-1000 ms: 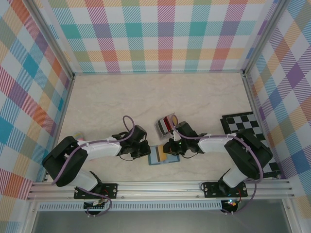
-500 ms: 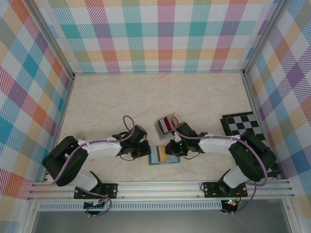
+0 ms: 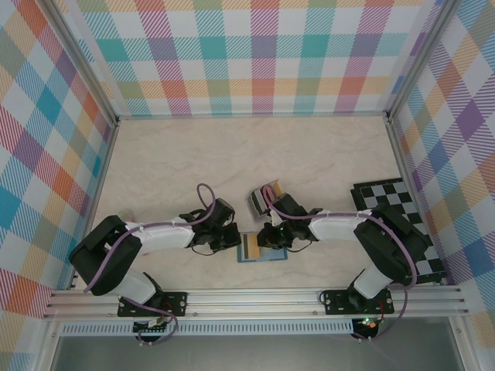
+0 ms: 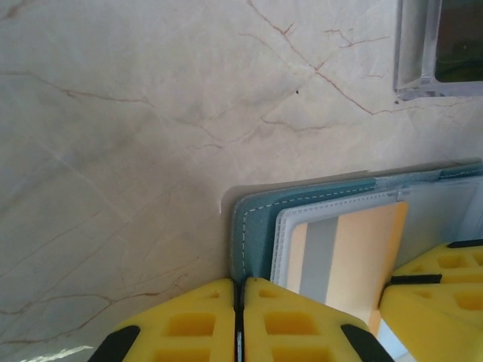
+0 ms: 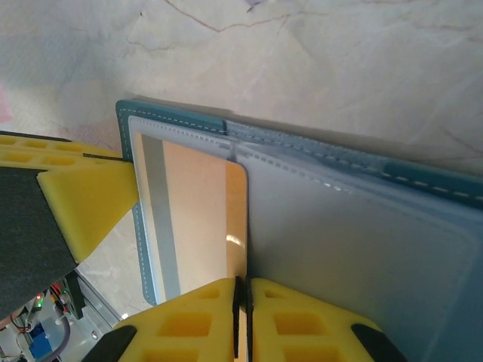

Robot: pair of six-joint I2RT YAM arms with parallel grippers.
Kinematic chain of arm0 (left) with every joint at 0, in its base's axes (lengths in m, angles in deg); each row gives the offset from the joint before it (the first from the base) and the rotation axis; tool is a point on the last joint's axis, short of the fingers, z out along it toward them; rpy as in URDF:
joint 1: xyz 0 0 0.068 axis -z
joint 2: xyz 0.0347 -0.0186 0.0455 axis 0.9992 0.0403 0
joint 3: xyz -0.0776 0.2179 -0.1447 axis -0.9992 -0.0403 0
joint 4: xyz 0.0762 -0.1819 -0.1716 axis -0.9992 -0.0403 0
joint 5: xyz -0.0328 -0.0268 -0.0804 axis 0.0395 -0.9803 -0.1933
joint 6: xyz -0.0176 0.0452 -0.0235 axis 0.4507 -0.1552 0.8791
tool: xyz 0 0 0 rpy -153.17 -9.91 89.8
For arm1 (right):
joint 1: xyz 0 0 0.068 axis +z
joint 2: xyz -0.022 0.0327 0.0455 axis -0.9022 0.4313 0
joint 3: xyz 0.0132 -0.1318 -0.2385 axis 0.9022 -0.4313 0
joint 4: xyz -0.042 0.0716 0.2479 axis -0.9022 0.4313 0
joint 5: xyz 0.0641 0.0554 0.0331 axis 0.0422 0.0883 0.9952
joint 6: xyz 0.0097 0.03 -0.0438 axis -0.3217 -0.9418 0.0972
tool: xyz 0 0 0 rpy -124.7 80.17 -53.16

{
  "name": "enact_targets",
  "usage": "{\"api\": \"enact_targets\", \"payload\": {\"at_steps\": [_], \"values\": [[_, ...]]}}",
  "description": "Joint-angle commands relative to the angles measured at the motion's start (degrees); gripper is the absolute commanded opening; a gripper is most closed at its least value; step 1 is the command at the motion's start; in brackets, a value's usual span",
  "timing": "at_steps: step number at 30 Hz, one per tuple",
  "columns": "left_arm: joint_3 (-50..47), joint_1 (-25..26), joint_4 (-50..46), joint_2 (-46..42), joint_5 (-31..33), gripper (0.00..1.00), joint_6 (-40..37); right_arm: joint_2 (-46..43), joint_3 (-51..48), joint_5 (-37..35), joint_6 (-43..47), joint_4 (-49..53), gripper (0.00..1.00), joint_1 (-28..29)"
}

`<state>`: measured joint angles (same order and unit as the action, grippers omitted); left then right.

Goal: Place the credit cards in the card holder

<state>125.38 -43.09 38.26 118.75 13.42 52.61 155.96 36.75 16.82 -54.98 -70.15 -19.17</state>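
Observation:
The teal card holder [image 3: 276, 253] lies open on the table near the front, its lighter inside up [image 5: 355, 249]. A gold credit card [image 3: 250, 247] with a grey stripe sits in its left pocket [image 5: 192, 211], with a narrow strip of its right edge uncovered. My right gripper [image 5: 241, 290] is slightly open, its tips resting against that uncovered edge. My left gripper [image 4: 240, 298] is shut, and it presses on the holder's stitched left edge [image 4: 253, 226]. In the top view the two grippers, left [image 3: 234, 241] and right [image 3: 265, 238], flank the gold card. More credit cards stand in a small rack [image 3: 263, 198].
The clear rack [image 4: 438, 45] stands just behind the holder, partly under my right arm. A black-and-white chequered board [image 3: 390, 202] lies at the right wall. Open marble table stretches behind and to the left. Checked walls close in three sides.
My right gripper has shifted left, and the gold card has slid left, deeper into the holder's pocket. The left gripper has stayed on the holder's edge.

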Motion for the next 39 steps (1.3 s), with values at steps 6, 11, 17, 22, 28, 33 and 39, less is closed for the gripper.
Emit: {"api": "enact_targets", "payload": {"at_steps": [6, 11, 17, 22, 28, 33, 39], "values": [[-0.6, 1.8, 4.2, 3.3, 0.3, 0.08, -0.2, 0.4, 1.7, 2.4, 0.0, -0.6, 0.15, 1.0], [-0.7, 1.9, 1.2, 0.8, 2.8, 0.1, -0.2, -3.2, 3.1, -7.3, 2.4, 10.6, 0.21, 1.0], [-1.0, 1.9, -2.3, -3.8, 4.6, 0.2, -0.4, -6.6, 3.7, -12.4, 4.2, 15.9, 0.26, 1.0], [-1.5, 1.9, -5.0, -7.7, 5.9, 0.28, 0.0, -8.4, 4.5, -13.5, 4.9, 17.0, 0.29, 1.0], [-1.5, 1.8, -8.4, -13.2, 8.2, 0.35, 0.7, -12.9, 7.9, -17.4, 7.2, 22.1, 0.32, 1.0], [1.7, 1.2, -9.1, -14.6, 8.4, 0.43, 0.8, -15.1, 15.1, -25.8, 13.4, 31.4, 0.35, 0.1], [5.1, -4.5, -3.1, -9.6, 2.8, 0.47, 2.5, -11.1, 22.7, -30.3, 20.4, 36.4, 0.35, -2.8]]}}
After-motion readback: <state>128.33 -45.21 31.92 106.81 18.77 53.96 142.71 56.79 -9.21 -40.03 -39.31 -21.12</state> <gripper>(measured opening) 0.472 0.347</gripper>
